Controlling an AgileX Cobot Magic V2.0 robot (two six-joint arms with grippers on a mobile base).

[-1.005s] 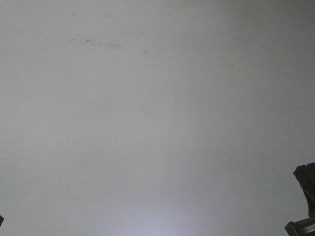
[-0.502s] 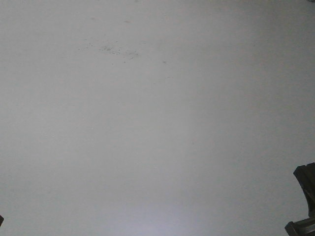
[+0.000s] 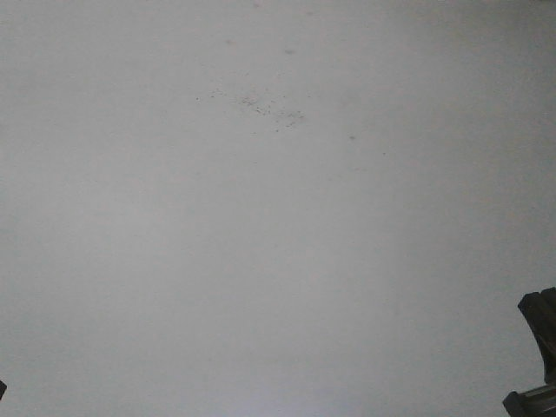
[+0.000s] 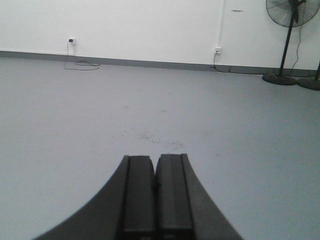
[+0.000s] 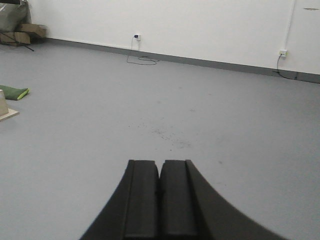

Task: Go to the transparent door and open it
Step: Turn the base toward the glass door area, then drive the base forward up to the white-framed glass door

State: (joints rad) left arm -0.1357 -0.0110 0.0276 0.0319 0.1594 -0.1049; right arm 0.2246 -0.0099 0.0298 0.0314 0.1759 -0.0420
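Observation:
The transparent door is out of view in every frame. My left gripper (image 4: 155,158) is shut, its two black fingers pressed together with nothing between them, pointing over bare grey floor. My right gripper (image 5: 160,163) is also shut and empty, held low over the same floor. The front view shows only grey floor, with a patch of dark specks (image 3: 261,106) and a corner of the right arm (image 3: 537,356) at the lower right edge.
A white wall (image 4: 150,25) with a grey skirting runs across the far side, with sockets and a trailing cable (image 4: 80,64). A standing fan (image 4: 287,35) is at the far right. Cardboard boxes (image 5: 17,32), a green cushion (image 5: 14,92) and a wooden piece (image 5: 4,107) lie at left.
The speck patch on the floor has slid right and down in the front view, so the base is moving across the floor. The arm corner holds its place in the frame.

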